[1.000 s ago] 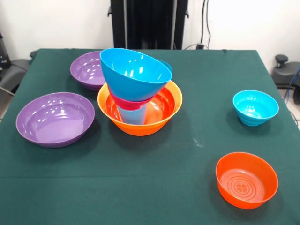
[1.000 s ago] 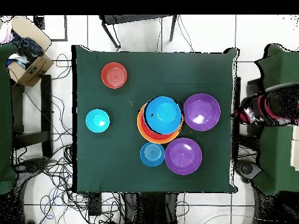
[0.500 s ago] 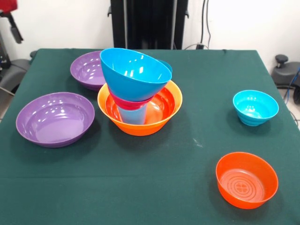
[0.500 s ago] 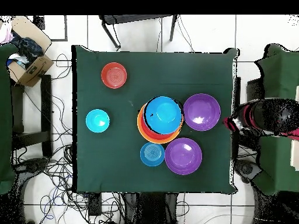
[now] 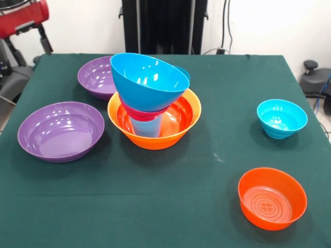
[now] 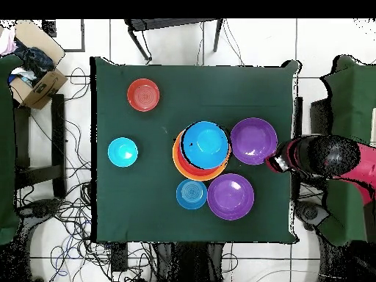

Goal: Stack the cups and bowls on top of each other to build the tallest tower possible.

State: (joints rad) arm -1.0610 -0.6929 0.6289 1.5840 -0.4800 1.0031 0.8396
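So the tower (image 5: 153, 101) stood partly built, five bowls remained loose; the gripper was wide open.

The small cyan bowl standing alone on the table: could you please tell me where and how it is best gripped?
Grip the cyan bowl by its rim, coming straight down from above. It stands upright and open, so the thin lip is exposed, while the rounded wall would likely slip. No neighbour crowds it; the red-orange bowl stands apart.
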